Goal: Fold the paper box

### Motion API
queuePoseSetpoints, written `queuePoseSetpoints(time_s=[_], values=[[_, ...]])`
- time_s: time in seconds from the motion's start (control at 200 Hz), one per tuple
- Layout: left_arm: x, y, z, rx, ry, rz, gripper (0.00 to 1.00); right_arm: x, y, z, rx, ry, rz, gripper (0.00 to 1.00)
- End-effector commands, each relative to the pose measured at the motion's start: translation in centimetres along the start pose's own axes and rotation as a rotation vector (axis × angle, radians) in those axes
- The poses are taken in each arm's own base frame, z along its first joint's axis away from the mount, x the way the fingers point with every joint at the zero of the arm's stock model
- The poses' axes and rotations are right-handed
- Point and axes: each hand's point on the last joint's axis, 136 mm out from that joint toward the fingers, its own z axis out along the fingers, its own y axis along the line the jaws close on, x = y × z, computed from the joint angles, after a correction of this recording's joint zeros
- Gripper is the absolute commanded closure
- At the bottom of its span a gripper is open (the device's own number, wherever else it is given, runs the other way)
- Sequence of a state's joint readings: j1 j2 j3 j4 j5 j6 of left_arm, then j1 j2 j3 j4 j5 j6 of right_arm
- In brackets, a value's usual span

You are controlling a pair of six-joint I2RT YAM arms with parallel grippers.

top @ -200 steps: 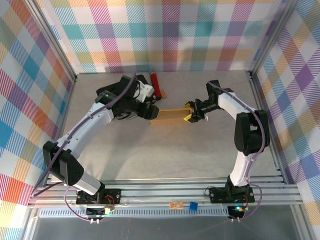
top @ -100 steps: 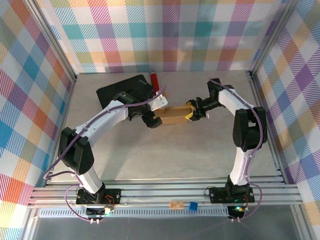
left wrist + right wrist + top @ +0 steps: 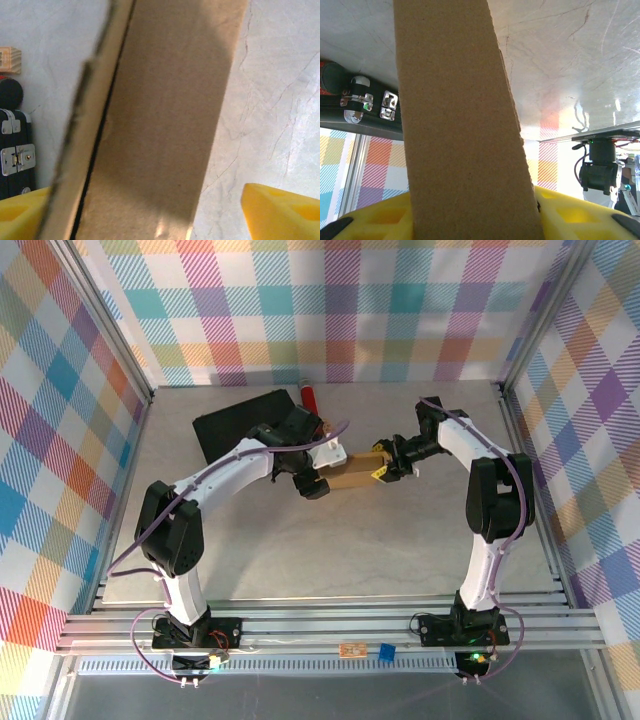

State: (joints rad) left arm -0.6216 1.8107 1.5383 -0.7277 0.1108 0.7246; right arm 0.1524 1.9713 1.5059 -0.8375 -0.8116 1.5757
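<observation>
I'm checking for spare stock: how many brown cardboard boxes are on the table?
1. The plain brown corrugated cardboard box is at mid-table, between the left gripper and the right gripper, which clamps its end. Another could hide under the arms.

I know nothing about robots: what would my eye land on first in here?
The brown paper box at mid-table, pinched at its right end by the right hand while the left hand stands open around its left end. Behind it a black case lies at the far left, a red cylinder by the bright plaid back wall.
</observation>
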Motion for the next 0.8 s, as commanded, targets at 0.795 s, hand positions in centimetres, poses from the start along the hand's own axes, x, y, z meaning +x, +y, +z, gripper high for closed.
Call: queuePoseSetpoints(time_s=[0.795], values=[[0.6,-1.5,-0.6,0.041,0.014,0.006,0.41,-0.1,3.2,-7.2,-0.169,-0.200,-0.343,0.17]])
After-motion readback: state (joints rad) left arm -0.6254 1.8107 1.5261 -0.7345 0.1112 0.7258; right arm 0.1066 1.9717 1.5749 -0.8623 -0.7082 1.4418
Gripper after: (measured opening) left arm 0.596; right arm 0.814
